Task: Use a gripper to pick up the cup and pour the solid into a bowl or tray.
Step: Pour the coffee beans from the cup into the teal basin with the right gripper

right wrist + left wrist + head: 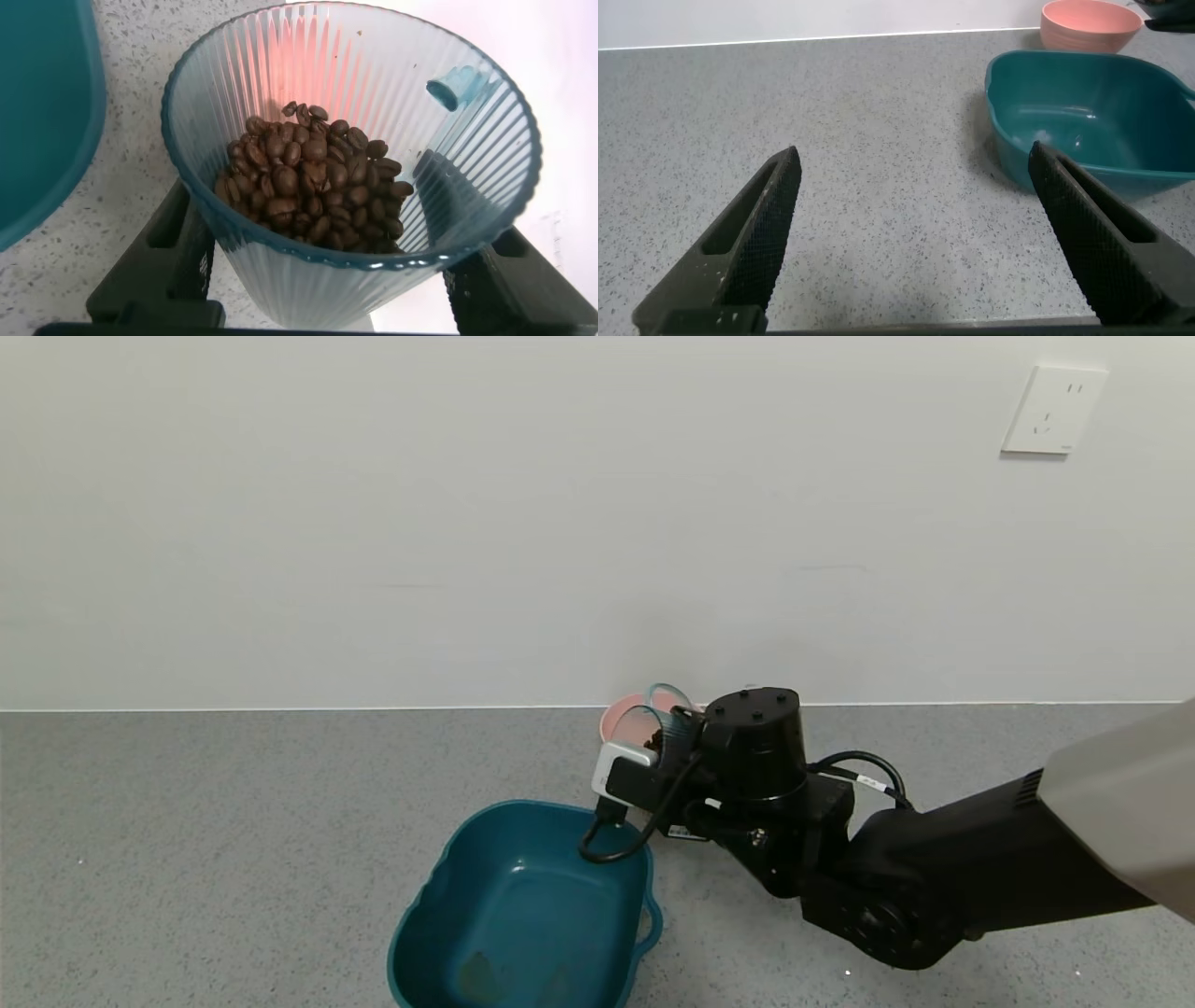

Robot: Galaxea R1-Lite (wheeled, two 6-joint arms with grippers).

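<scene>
Grey speckled counter, white wall behind. Right gripper has its jaws clamped low on the ribbed cup of coffee beans, tipped beside the teal tub. Thin, slick plastic, probably light. Left gripper sits released nearby.

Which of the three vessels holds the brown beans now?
The ribbed translucent blue-green plastic cup, gripped by the right gripper, holds the dark brown beans. The large teal plastic tub and the small round pink bowl show no beans.
</scene>
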